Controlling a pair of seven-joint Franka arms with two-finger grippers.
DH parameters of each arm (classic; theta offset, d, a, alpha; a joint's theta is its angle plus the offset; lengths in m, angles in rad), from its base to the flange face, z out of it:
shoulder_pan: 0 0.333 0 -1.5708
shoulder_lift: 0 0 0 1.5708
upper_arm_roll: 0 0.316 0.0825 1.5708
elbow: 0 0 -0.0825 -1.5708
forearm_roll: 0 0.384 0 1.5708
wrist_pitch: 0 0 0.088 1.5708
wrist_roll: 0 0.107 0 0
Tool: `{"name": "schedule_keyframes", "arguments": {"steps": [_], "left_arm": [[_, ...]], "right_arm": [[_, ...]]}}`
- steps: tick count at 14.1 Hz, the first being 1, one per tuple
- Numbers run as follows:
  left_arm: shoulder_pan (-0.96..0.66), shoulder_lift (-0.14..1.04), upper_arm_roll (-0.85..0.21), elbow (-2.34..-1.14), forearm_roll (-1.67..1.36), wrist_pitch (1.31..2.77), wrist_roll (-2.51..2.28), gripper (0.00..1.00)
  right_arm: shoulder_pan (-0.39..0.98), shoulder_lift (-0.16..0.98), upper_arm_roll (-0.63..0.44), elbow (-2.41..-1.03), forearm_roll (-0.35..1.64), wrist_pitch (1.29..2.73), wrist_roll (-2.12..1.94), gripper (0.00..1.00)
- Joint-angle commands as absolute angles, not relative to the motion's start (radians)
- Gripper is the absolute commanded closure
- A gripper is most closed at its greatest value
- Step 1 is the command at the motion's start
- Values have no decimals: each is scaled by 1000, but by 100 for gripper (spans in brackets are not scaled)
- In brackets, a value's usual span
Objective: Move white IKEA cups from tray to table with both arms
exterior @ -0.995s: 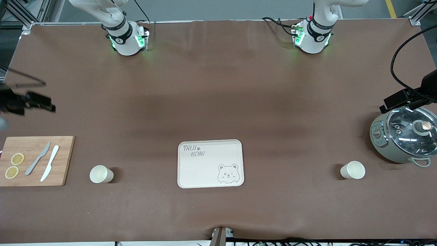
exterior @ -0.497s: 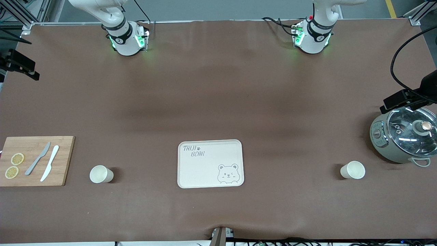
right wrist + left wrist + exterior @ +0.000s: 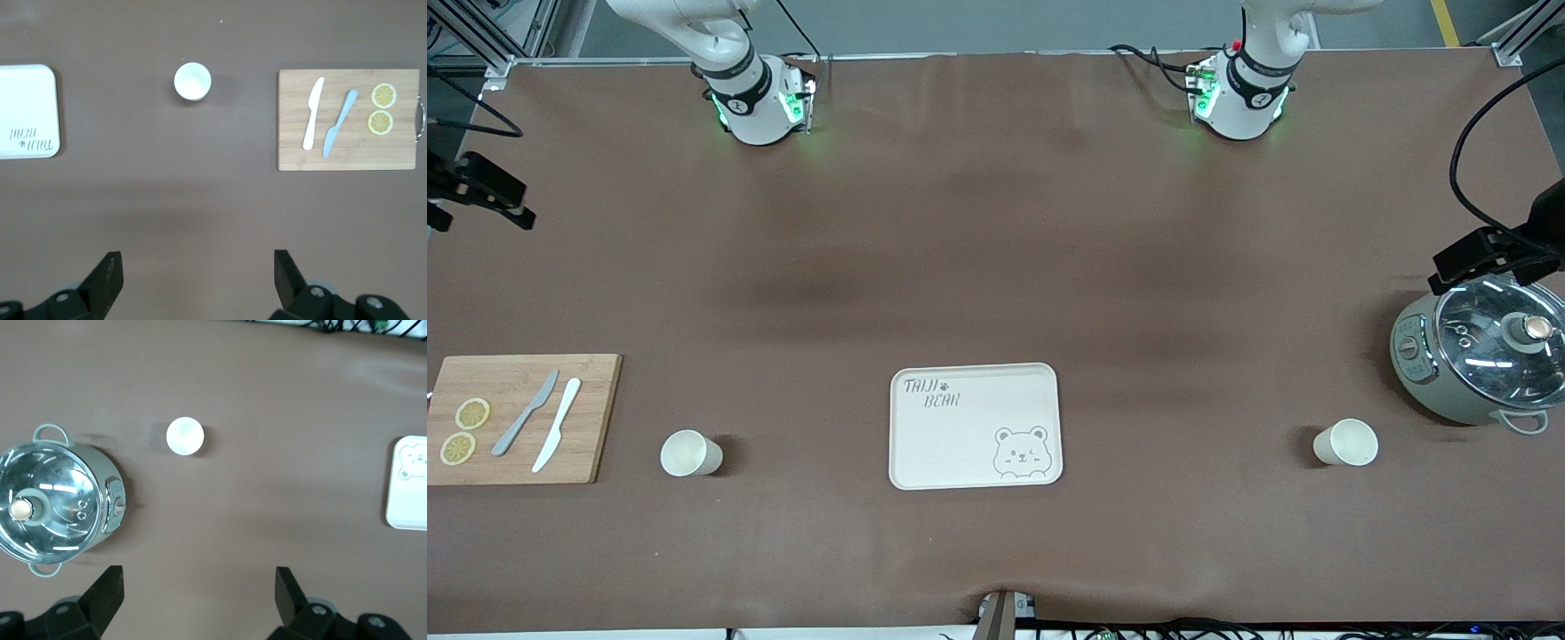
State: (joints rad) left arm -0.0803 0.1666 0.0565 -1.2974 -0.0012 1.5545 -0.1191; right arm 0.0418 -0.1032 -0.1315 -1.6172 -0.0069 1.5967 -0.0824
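Right gripper [image 3: 193, 280] rose higher, both grippers [image 3: 199, 597] spread wide, cups [image 3: 691, 452] [image 3: 1346, 443] untouched below.

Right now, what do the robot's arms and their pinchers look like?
Both arms are chunky and white with black bands at the joints, and green lights glow at their bases. Black cables trail near the left arm's base. The left gripper and the right gripper are black, each with two flat, wedge-shaped fingers.

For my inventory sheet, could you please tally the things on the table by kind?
White cups: 2
Bear-printed tray: 1
Wooden cutting board: 1
Knives: 2
Lemon slices: 2
Glass-lidded pot: 1
Total: 9
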Motion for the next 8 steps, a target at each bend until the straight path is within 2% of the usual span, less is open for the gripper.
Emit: {"name": "schedule_keyframes", "arguments": {"steps": [1,8], "left_arm": [[-87,147,35,-1273,23,1523,-133,0],[-83,135,17,-1275,14,1483,-132,0]], "right_arm": [[20,-114,-120,-1621,-5,1605,-75,0],[31,-101,-117,-1621,-5,1605,-78,0]]}}
